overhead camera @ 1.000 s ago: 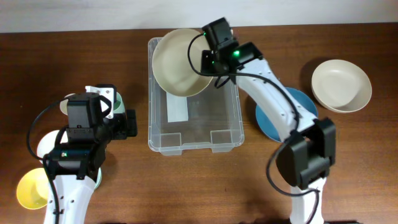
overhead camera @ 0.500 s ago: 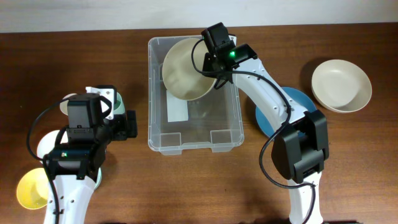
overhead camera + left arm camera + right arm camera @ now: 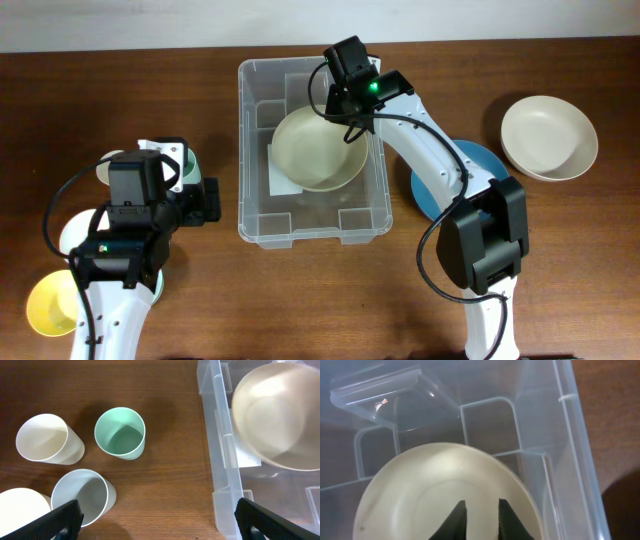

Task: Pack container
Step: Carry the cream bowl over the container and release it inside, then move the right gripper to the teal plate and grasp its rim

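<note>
Table [image 3: 300, 300]: you see brown wood grain, smooth, with a low sheen.
Container [image 3: 241, 150]: clear plastic, glossy; highlights show on its walls and rim.
Label [image 3: 279, 186]: white, flat, matt and paper-like at the container floor.
Bowl [image 3: 318, 150], centre of frame: cream, smooth, matt to satin; it reads to you as plastic.
Cups, left wrist view: mint cup [image 3: 120, 433], cream cup [image 3: 45, 437], pale grey cup [image 3: 82, 496]; all smooth, with a matt plastic look.
Plate [image 3: 495, 165], right of frame: blue, smooth, slight gloss.
Right gripper [image 3: 480, 507]: fingers matt black; you cannot tell the material.
</note>
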